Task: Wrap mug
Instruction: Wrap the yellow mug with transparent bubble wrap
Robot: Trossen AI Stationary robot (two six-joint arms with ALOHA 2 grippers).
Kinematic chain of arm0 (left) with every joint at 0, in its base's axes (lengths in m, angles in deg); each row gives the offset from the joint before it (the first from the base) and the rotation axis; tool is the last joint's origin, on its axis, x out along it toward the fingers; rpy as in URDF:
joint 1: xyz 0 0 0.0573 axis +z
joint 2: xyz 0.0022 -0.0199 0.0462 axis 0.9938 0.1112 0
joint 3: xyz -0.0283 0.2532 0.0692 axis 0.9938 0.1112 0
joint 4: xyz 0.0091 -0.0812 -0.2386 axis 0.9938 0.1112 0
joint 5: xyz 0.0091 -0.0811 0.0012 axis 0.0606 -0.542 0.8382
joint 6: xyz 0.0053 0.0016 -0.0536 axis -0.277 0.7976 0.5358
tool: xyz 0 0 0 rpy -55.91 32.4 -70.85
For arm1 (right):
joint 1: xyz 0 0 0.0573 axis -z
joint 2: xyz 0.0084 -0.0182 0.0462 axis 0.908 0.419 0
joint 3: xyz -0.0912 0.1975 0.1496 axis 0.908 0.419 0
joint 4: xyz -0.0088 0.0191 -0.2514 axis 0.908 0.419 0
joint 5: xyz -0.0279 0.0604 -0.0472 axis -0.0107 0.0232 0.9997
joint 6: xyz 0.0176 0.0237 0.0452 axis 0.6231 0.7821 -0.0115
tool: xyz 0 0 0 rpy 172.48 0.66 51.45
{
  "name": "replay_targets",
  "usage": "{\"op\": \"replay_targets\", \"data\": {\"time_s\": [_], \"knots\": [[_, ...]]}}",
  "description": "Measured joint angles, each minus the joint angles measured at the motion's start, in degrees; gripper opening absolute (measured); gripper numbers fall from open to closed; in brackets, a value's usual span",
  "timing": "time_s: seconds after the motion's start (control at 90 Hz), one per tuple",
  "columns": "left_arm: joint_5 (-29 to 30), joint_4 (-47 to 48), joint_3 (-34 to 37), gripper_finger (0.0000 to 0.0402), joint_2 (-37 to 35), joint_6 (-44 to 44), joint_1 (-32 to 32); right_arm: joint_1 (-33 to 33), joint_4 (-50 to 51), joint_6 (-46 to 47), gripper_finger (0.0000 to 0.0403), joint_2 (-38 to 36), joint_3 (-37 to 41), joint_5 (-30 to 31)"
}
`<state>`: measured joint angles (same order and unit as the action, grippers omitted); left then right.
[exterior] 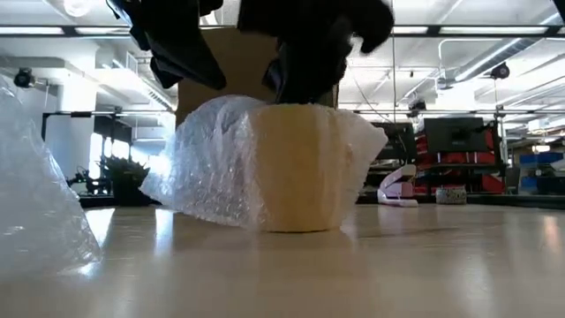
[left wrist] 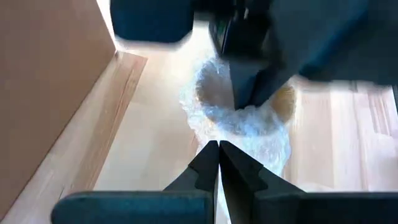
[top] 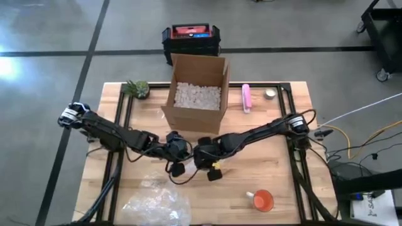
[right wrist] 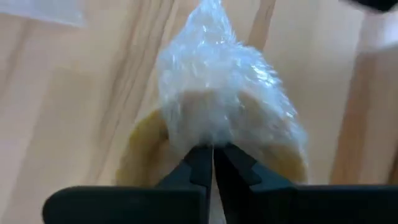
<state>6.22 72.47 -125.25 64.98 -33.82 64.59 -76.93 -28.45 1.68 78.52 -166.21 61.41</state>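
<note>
A loose heap of bubble wrap (exterior: 35,194) lies nearest. Mid-tabletop (exterior: 459,265), left jaws (left wrist: 217,149) and right jaws (right wrist: 213,152) are both closed, pinching the sheet (exterior: 221,168) draped over the pale mug (exterior: 296,168). Behind, an open cardboard box (top: 196,91) holds white packing peanuts (top: 196,95).

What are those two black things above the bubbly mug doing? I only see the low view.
Observer: They're pinching. The right gripper is shut on the bubble wrap pulled over the mug.
Operator: And the other one?
Observer: The left gripper is shut on the bubble wrap as well, coming from the opposite side.
Operator: Is the brown box behind it empty?
Observer: No. From above, the cardboard box holds white packing peanuts.
</note>
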Motion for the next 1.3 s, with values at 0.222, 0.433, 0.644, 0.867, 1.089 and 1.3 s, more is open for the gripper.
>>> {"op": "replay_targets", "data": {"time_s": [0.222, 0.433, 0.644, 0.867, 1.089, 1.3], "knots": [[0.0, 0.0, 0.0, 0.0000, 0.0, 0.0, 0.0, 0.0, 0.1, 0.0, 0.0002, -2.2, -0.1, 0.4], [0.0, -0.1, 0.0, 0.0000, 0.0, 0.0, 0.0, 0.0, -5.6, 0.0, 0.0002, -1.9, -0.2, 0.3], [0.0, 0.0, 0.0, 0.0000, 0.0, 0.0, 0.0, 0.0, -5.5, 0.0, 0.0002, 1.3, -0.2, 0.3], [0.0, 0.1, 0.0, 0.0000, 0.0, 0.0, 0.0, 0.0, -5.9, 0.0, 0.0002, 5.3, -0.5, 0.3], [0.0, 0.0, 0.0, 0.0000, 0.0, 0.0, 0.0, 0.0, -6.1, 0.0, 0.0002, 9.0, -0.7, 0.2], [0.0, 0.0, 0.0, 0.0000, 0.0, 0.0, 0.0, 0.0, -5.2, 0.0, 0.0002, 8.6, -0.5, 0.0]]}}
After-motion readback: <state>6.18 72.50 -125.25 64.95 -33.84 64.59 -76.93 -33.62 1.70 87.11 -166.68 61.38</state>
